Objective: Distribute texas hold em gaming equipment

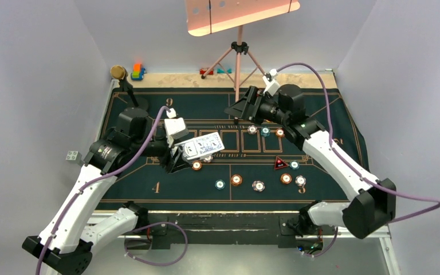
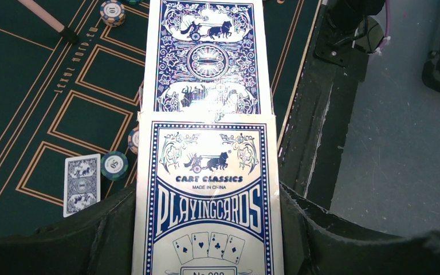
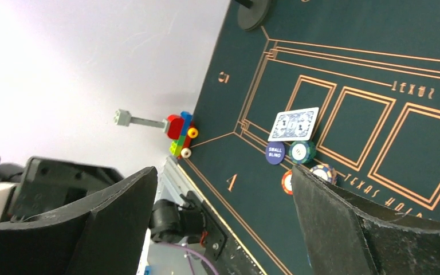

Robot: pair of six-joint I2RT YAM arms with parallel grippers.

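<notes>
Playing cards [image 1: 203, 144] are sitting boxed near the centre of the bench [image 1: 149, 192], left pincer [image 2: 206, 223] clamping them; right pincer [image 3: 223, 195] is hanging released toward twelve o'clock; one card [image 2: 209, 57] is poking out and could slip free if tilted.

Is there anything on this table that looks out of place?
The colourful toy blocks at the far left corner, off the green mat, are no poker gear. A card sticks out of its box.
</notes>
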